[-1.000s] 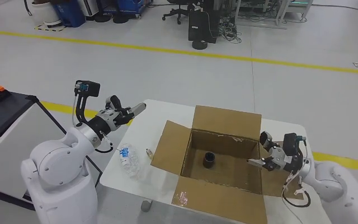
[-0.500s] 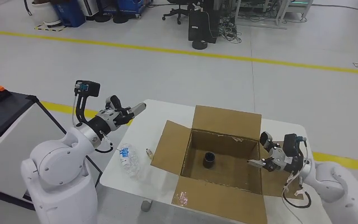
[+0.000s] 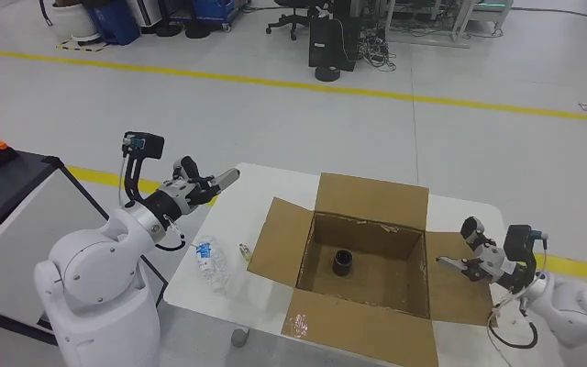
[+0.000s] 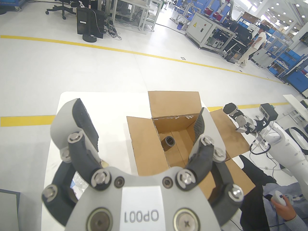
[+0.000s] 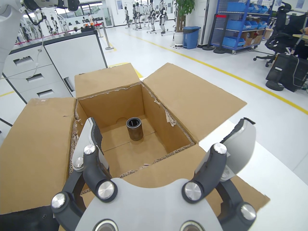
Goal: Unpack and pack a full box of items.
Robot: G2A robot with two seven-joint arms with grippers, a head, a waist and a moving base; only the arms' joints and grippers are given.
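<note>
I've got the left gripper (image 3: 222, 183) hanging over the table's (image 3: 240, 209) left edge, fingers spread wide with nothing between them. Nearer the robot, a crushed bottle (image 3: 209, 261) lies on the table, and just beside it is a small piece (image 3: 245, 250) I can't make out. The box (image 3: 275, 240) sits mid-table with its flaps out, and a dark cylinder (image 3: 342, 262) stands upright on its floor. The right gripper (image 3: 457, 246) hovers over the right flap, fingers apart and empty.
</note>
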